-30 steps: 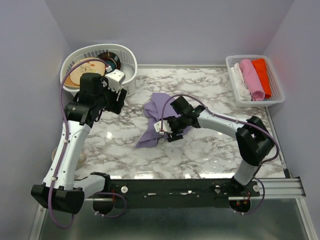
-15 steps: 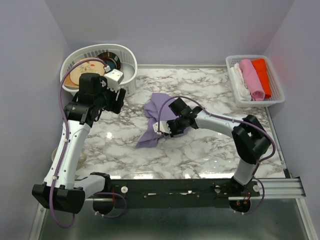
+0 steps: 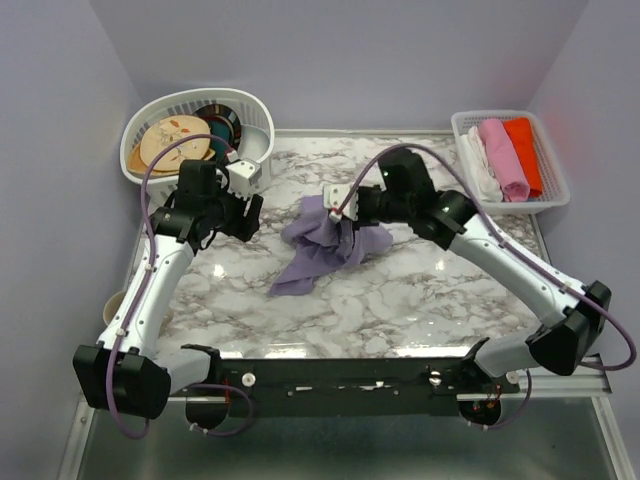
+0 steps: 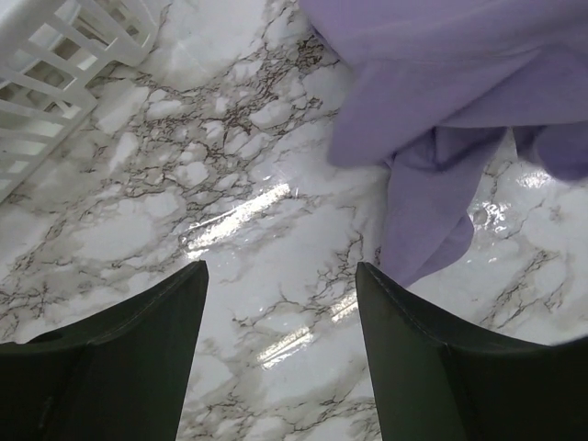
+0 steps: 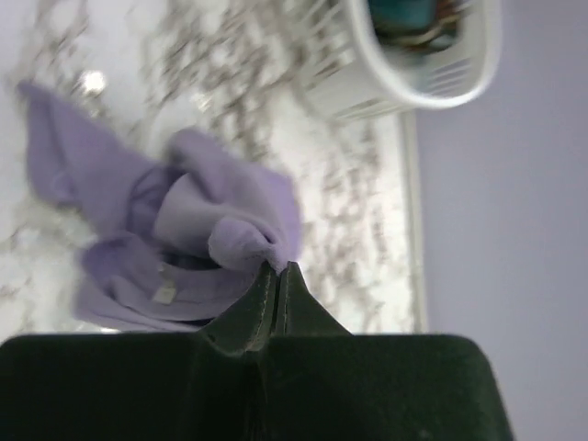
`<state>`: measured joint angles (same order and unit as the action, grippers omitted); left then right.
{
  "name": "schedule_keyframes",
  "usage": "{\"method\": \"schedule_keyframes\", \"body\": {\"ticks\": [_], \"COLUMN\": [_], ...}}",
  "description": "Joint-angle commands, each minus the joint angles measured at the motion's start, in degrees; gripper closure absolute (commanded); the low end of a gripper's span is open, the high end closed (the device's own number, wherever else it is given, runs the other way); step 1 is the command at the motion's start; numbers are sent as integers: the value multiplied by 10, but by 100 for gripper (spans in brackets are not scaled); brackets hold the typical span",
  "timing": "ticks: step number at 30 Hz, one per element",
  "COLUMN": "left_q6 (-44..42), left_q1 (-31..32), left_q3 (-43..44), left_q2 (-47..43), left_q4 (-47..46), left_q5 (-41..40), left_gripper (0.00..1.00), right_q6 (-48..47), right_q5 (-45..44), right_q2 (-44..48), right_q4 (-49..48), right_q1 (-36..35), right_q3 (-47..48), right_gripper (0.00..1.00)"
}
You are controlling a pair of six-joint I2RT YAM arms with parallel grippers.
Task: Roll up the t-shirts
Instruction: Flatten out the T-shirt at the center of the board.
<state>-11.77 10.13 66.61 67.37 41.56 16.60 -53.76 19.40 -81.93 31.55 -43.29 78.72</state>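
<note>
A crumpled lavender t-shirt point(image 3: 318, 252) lies mid-table, with one fold pulled up off the marble. My right gripper point(image 3: 345, 216) is shut on that raised fold, and in the right wrist view the cloth point(image 5: 188, 230) bunches at the closed tips of the right gripper point(image 5: 278, 267). My left gripper point(image 3: 243, 222) hovers open just left of the shirt. The left wrist view shows bare marble between the spread fingers of the left gripper point(image 4: 280, 268), with the shirt point(image 4: 441, 110) beyond them to the right, untouched.
A white oval basket point(image 3: 262, 128) holding patterned plates stands at the back left; its wall point(image 4: 46, 73) is close to my left gripper. At the back right, a white rectangular basket point(image 3: 520, 206) holds rolled pink, red and white cloths. Purple walls enclose the table.
My right gripper closed on a fold of the t-shirt and lifted it up and back. The left arm swung right and lower, nearer the shirt, its jaws still open.
</note>
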Motion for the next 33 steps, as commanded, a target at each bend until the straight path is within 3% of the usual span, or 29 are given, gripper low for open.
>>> {"method": "schedule_keyframes", "body": {"ticks": [1, 5, 8, 11, 14, 18, 20, 21, 22, 23, 25, 28, 33], "left_q6": [1, 2, 0, 2, 6, 3, -4, -5, -6, -9, -11, -11, 9], "left_q1": [5, 6, 6, 6, 7, 13, 16, 21, 23, 24, 28, 29, 31], "left_q3": [-11, -21, -21, -24, -35, -60, -75, -81, -84, -86, -92, -103, -112], "left_q2": [-6, -8, -8, -6, -7, -11, -15, -15, -15, -17, -19, -17, -2], "left_q4": [-38, -42, -45, -52, -56, -55, -54, -52, -50, -46, -40, -42, -51], "left_q5": [16, 13, 12, 12, 20, 34, 36, 38, 37, 37, 34, 35, 54], "left_gripper": [26, 27, 27, 27, 27, 26, 26, 26, 26, 26, 26, 26, 26], "right_q6": [76, 90, 93, 125, 175, 158, 143, 142, 160, 172, 193, 197, 190], "right_q5": [-52, -81, -101, -103, -72, -80, -116, -131, -152, -156, -112, 8, 83], "right_q2": [25, 21, 34, 55, 56, 81, 64, 58, 54, 57, 81, 75, -4], "right_q4": [-9, -17, -15, -12, 9, -28, -16, 1, 7, 4, -3, 25, 59], "right_q1": [-1, 0, 15, 76, 191, 298, 312, 316, 319, 319, 319, 319, 316], "right_q3": [163, 266, 267, 220, 152, -12, -94, -108, -119, -137, -138, -99, -36], "right_gripper": [99, 99, 99, 99, 99, 99, 88, 76, 53, 48, 40, 38, 38]}}
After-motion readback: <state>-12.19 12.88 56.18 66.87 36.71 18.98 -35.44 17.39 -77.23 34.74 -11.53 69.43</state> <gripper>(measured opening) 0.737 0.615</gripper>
